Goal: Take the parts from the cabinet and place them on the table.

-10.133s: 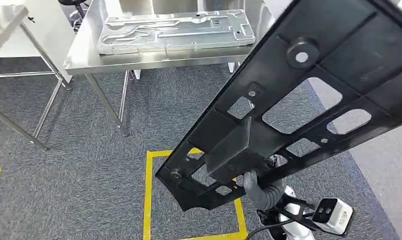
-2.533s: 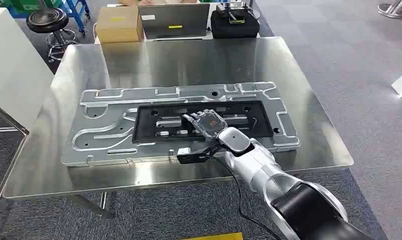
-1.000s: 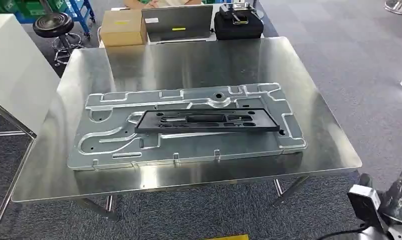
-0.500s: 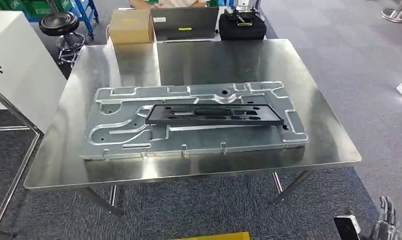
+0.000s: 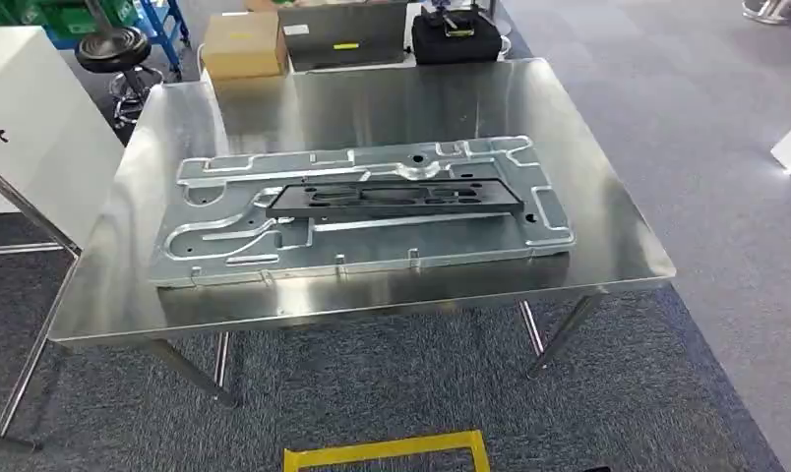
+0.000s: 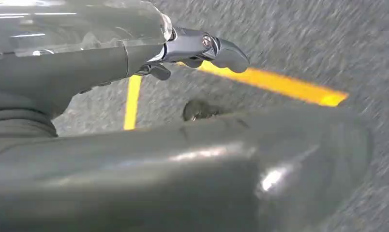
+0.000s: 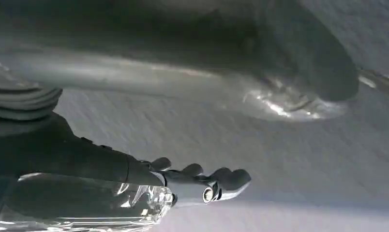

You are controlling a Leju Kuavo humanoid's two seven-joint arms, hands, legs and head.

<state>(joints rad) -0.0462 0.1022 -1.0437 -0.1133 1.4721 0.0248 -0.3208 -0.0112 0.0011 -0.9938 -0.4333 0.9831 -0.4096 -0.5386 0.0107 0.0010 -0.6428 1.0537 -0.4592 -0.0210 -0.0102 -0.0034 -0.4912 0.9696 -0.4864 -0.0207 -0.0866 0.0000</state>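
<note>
We note the black part (image 5: pixel 394 198), earlier carried in our right hand (image 7: pixel 134 186), now lies on the grey plate (image 5: pixel 362 211) on the bench (image 5: pixel 618 261); that hand has withdrawn, hanging empty.

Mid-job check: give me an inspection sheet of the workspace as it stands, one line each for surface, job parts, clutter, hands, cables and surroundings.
Surface: steel table, shiny, standing on grey carpet.
Job parts: black frame lies flat on the silver panel, which lies on the table.
Clutter: nothing seen on the table besides the two parts.
Hands: left hand hangs over the carpet, holding nothing; right hand likewise, fingers slightly apart.
Cables: nothing seen.
Surroundings: cardboard box, grey case and black bag behind the table; stool and white cabinet at the left; yellow floor tape in front.
</note>
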